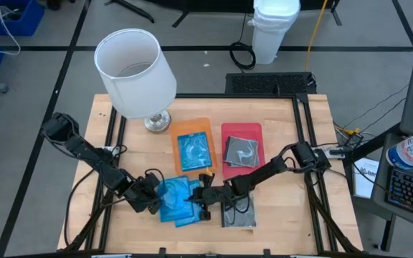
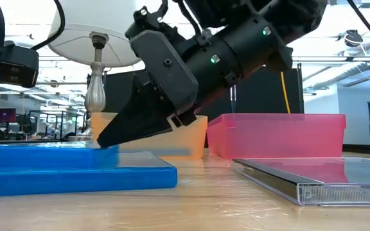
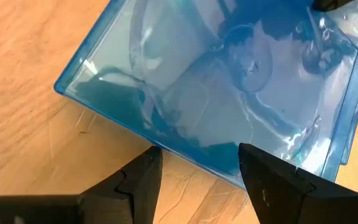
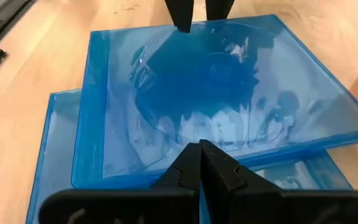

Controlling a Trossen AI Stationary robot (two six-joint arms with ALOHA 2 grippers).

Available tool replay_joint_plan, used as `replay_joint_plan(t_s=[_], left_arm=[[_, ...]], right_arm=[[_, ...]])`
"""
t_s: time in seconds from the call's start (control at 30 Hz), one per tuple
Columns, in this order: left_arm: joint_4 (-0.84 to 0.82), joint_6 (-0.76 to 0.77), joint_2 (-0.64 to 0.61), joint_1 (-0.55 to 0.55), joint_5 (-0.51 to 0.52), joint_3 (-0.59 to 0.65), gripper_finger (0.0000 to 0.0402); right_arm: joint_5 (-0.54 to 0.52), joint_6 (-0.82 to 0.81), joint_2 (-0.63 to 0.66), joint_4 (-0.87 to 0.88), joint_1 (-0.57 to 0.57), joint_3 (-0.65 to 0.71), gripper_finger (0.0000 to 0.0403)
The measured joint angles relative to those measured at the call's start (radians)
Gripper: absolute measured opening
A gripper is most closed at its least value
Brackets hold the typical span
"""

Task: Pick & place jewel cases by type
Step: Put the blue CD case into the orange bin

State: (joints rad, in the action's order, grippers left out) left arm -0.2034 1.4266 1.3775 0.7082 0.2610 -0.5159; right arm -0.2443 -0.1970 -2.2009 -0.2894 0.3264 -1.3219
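Two translucent blue jewel cases (image 1: 178, 201) lie stacked and skewed near the table's front, the upper one (image 4: 216, 93) resting on the lower (image 4: 61, 155). My right gripper (image 4: 201, 152) is shut, its tips on the upper case. My left gripper (image 3: 197, 168) stands open at that case's opposite edge (image 3: 185, 146). A clear jewel case with a dark inside (image 1: 239, 213) lies flat to the right. One blue case lies in the orange tray (image 1: 194, 127), two dark cases in the red tray (image 1: 242, 129). My right gripper rests its shut fingertips (image 2: 108, 142) on the top face of the upper blue case (image 4: 197, 134), near the edge facing the right arm. It comes slanting down from the table's right. The case lies flat on the lower one. My left gripper: I cannot tell whether its fingertips touch the case's edge.
A table lamp (image 1: 136, 68) with a white shade stands at the far left, beside the orange tray. The two trays sit side by side in the middle of the table. Bare wood (image 1: 285, 208) lies to the right of the clear case.
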Motion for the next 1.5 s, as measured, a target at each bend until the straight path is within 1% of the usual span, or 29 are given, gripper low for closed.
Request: replay_joint_plan(t_s=[0.13, 0.23, 0.3, 0.4, 0.5, 0.57, 0.8, 0.93, 1.03, 1.1, 1.17, 1.37, 1.5], left_arm=[[-0.02, -0.026, -0.023, 0.0, -0.021, 0.0, 0.0214], [-0.071, -0.031, -0.068, -0.001, -0.021, 0.0, 0.0214], [-0.136, -0.031, -0.107, -0.001, -0.01, 0.0, 0.0214], [-0.229, -0.009, -0.168, -0.001, 0.03, 0.0, 0.0214], [-0.248, -0.025, -0.224, -0.007, 0.074, 0.001, 0.0214], [-0.248, -0.083, -0.25, -0.025, 0.064, 0.001, 0.0214], [-0.256, -0.277, -0.253, -0.16, -0.092, 0.001, 0.0214], [-0.305, -0.373, -0.252, -0.255, -0.125, 0.001, 0.0214], [-0.328, -0.439, -0.252, -0.314, -0.163, 0.001, 0.0214], [-0.306, -0.476, -0.252, -0.349, -0.221, 0.005, 0.0214], [-0.295, -0.504, -0.252, -0.379, -0.282, 0.013, 0.0214], [-0.29, -0.551, -0.25, -0.423, -0.361, 0.03, 0.0214], [-0.282, -0.541, -0.25, -0.419, -0.451, 0.052, 0.0214]], right_arm=[[0.037, -0.012, 0.0, -0.054, -0.007, 0.032, 0.0], [0.048, -0.031, -0.001, -0.051, -0.013, 0.052, 0.0], [0.067, -0.037, -0.002, -0.051, -0.018, 0.063, 0.0], [0.067, -0.049, -0.003, -0.051, -0.019, 0.072, 0.0], [0.096, -0.048, -0.003, -0.057, -0.019, 0.073, 0.0], [0.11, -0.047, -0.003, -0.062, -0.019, 0.073, 0.0], [0.116, -0.048, -0.004, -0.062, -0.021, 0.074, 0.0], [0.121, -0.053, -0.004, -0.044, -0.021, 0.074, 0.0], [0.145, -0.062, -0.008, -0.038, -0.026, 0.074, 0.0], [0.145, -0.076, -0.026, -0.052, -0.03, 0.074, 0.0], [0.17, -0.079, -0.048, -0.057, -0.039, 0.074, 0.0], [0.233, -0.133, -0.12, -0.185, -0.068, 0.072, 0.0], [0.224, -0.146, -0.123, -0.187, -0.069, 0.073, 0.0]])
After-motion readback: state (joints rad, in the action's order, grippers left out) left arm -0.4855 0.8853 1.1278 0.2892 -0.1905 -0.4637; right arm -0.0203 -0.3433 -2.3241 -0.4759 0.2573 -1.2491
